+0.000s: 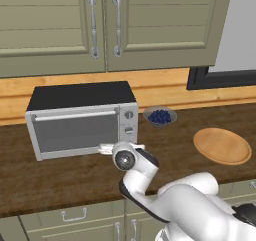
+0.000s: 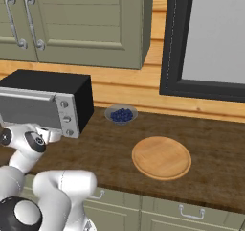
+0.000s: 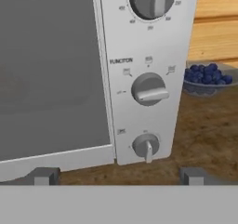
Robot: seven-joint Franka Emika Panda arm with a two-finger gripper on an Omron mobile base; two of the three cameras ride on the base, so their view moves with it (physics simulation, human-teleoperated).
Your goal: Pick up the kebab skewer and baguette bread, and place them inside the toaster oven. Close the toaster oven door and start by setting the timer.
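The gripper [image 3: 116, 175] stands nearest the hand camera, fingertips [image 3: 42, 175] spread wide and grasping nothing. Directly ahead, between the tips and slightly above, sits the lowest knob [image 3: 146, 146] on the right-hand panel of the toaster oven [image 1: 80, 117], presumably the timer. The toaster oven door [image 3: 51, 69], left of the panel, appears closed; contents cannot be confirmed through the glass. A blueberry bowl [image 1: 160, 117] lies farther right.

Glossy white rounded arm segments with dark joints and round grey caps
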